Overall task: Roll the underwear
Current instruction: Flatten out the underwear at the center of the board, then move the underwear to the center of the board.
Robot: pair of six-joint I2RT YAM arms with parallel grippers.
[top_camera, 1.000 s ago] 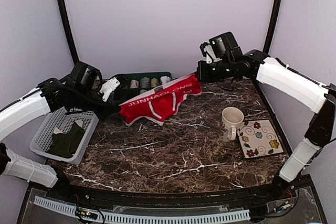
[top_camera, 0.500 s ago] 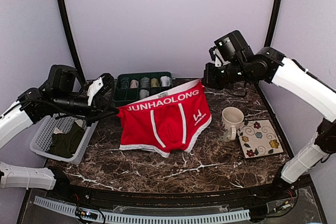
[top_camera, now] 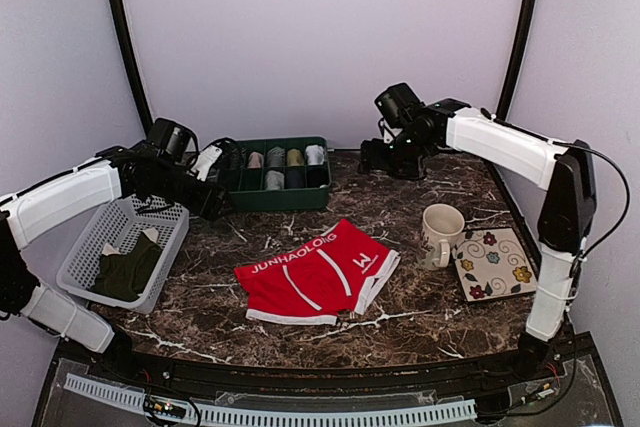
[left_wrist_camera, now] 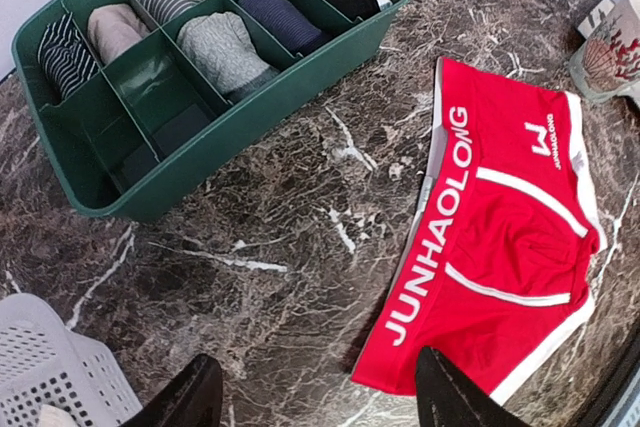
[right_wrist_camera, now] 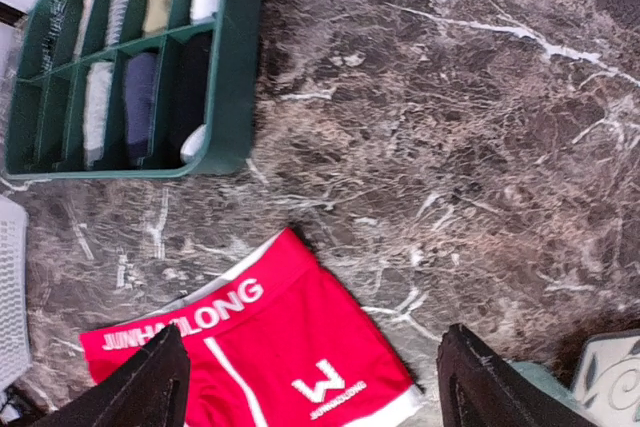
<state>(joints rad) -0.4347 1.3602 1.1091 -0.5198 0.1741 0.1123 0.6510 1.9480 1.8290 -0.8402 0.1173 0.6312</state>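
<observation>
Aloft, left pincer (left_wrist_camera: pixel 320 397) and right pincer (right_wrist_camera: pixel 320 382) gape above underwear (top_camera: pixel 315 272).

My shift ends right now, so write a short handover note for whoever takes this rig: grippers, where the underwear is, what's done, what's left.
Left gripper: open, empty, above the table near the green organiser.
Right gripper: open, empty, above the far side of the table.
Underwear: lying flat and spread out on the marble table, lettering up, touched by neither gripper.
Done: garment laid out.
Left: all the rolling; no fold or roll started.
</observation>
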